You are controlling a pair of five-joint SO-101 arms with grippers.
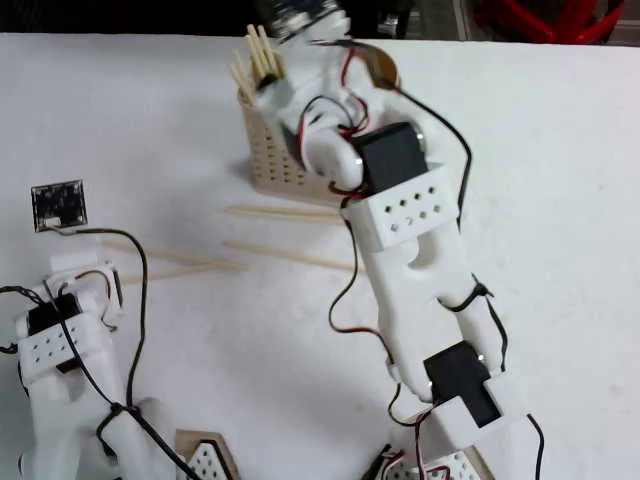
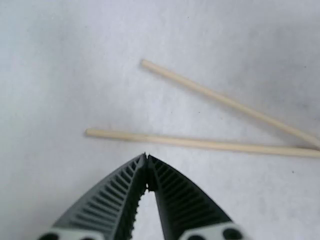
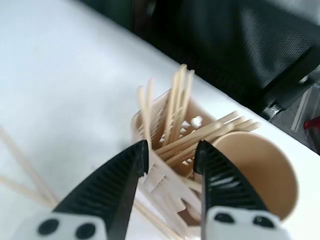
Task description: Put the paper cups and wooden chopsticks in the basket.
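My left claw [image 2: 147, 165], shut and empty, faces loose chopsticks [image 2: 200, 143], probably for pickup; my right claw [image 3: 171, 155] gapes above the basket [image 3: 161, 181].

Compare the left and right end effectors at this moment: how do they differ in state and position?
The left end effector is shut, tips meeting; the right end effector is open. The left sits over the table by two loose chopsticks; the right is above the basket, near a paper cup. Both are empty.
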